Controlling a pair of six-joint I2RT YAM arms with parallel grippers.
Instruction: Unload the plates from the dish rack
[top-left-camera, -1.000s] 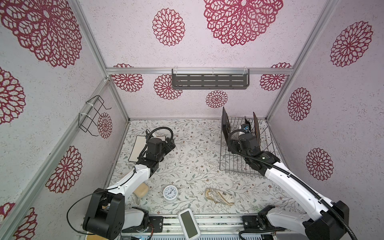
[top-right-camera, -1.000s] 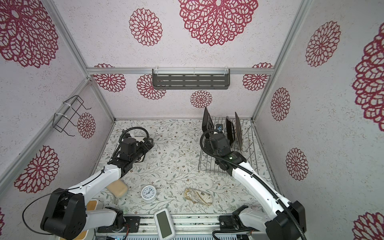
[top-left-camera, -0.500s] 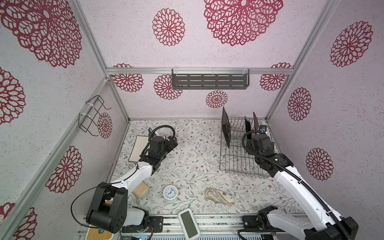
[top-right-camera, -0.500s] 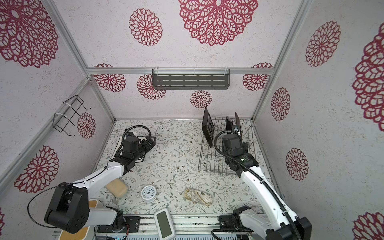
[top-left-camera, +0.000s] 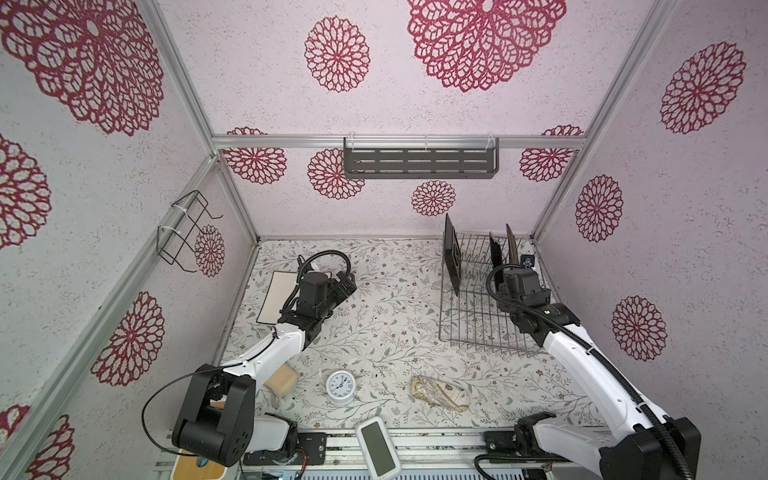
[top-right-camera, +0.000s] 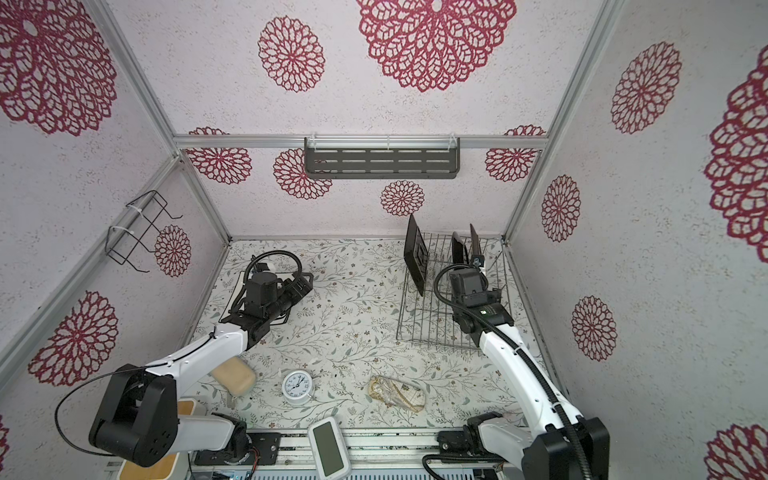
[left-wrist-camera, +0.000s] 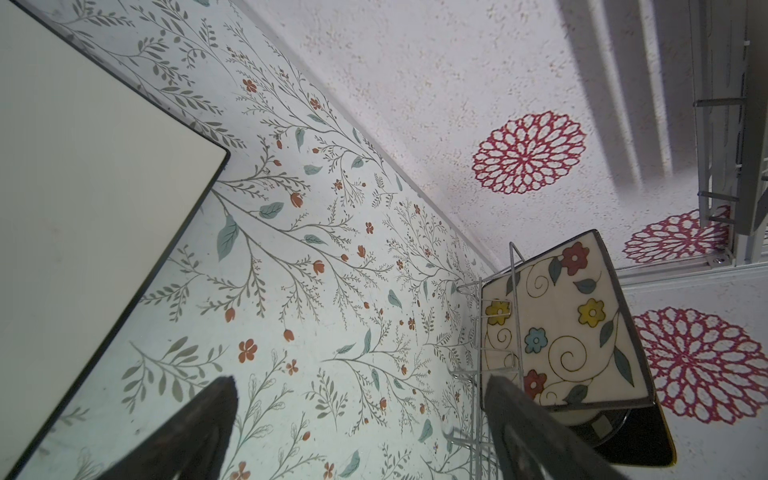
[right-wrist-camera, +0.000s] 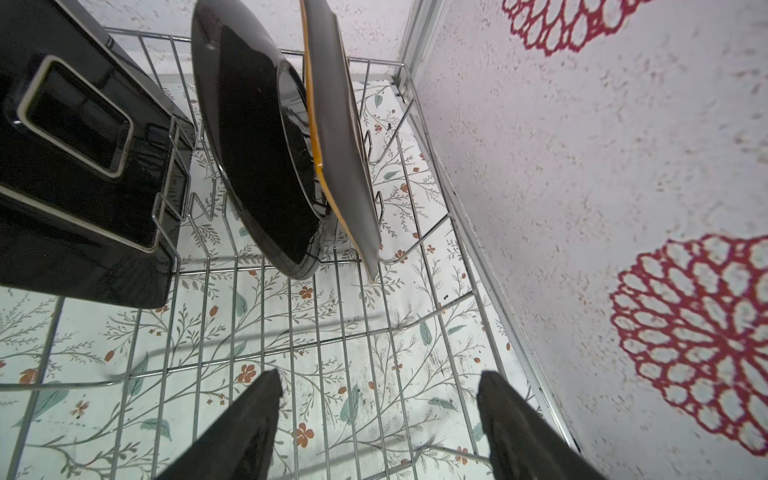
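Three plates (right-wrist-camera: 257, 166) stood on edge in the dish rack (top-left-camera: 469, 328) by the right wall (right-wrist-camera: 582, 166). Both the right gripper (right-wrist-camera: 378, 376) above it and the left gripper (left-wrist-camera: 359, 380) had fingers apart, empty. We feared that a skewed pinch would knock the two leaning plates together or drag the rack. We read no writing.

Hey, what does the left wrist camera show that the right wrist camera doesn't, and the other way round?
Left wrist only: a white plate lying flat on the floral table, and the decorated face of the flower-painted plate. Right wrist only: glossy black plate backs and the floor wires of the dish rack. Both: the dish rack, a dark plate standing in it, and the floral table.
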